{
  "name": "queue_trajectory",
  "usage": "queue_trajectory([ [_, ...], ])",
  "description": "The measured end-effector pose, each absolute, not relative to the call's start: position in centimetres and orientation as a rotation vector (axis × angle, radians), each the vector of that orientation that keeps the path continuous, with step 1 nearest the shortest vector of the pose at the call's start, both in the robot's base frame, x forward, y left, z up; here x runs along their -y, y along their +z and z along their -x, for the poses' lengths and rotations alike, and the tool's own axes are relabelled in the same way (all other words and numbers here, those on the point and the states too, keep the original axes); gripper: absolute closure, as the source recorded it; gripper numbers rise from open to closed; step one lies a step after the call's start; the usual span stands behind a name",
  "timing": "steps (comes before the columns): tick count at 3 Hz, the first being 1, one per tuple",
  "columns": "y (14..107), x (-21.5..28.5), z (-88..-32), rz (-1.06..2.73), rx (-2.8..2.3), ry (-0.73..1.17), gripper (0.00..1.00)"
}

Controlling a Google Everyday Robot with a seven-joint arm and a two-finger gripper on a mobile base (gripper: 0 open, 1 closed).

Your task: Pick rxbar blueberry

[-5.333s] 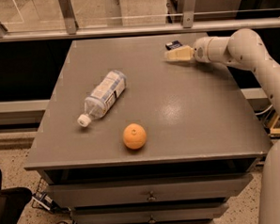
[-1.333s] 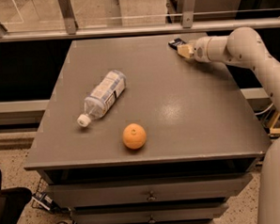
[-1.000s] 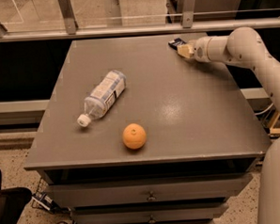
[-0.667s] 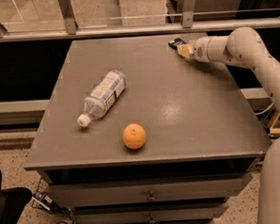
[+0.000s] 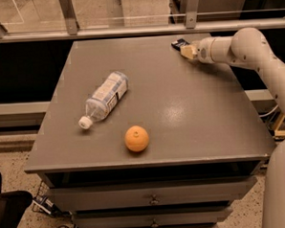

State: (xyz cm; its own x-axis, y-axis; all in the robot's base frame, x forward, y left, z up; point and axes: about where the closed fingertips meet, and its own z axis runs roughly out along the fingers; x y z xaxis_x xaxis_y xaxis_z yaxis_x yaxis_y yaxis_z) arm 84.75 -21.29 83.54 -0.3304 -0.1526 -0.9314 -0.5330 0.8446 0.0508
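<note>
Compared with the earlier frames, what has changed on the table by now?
Since about five seconds ago the end effector has shifted slightly toward the far edge of the table and now sits right at the rxbar blueberry. Over the last second it has not visibly moved. Whether the bar is gripped cannot be told. The bar has shifted slightly and turned; the water bottle and the orange lie where they did.

You see only pt of rxbar blueberry (image 5: 177, 43); gripper (image 5: 188, 50) at far-R corner of table (image 5: 200, 117) covers the rest. Wrapper print too small to read. Arm (image 5: 259, 54) cut off at R edge.
</note>
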Motion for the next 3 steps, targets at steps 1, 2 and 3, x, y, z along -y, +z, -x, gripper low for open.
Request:
queue_trajectory([
  [1, 83.54, 21.29, -84.75, 0.512, -1.895, 0.422, 1.0],
  [2, 83.55, 21.29, -84.75, 0.513, -1.895, 0.422, 1.0],
  [3, 83.55, 21.29, -84.74, 0.513, -1.895, 0.422, 1.0],
])
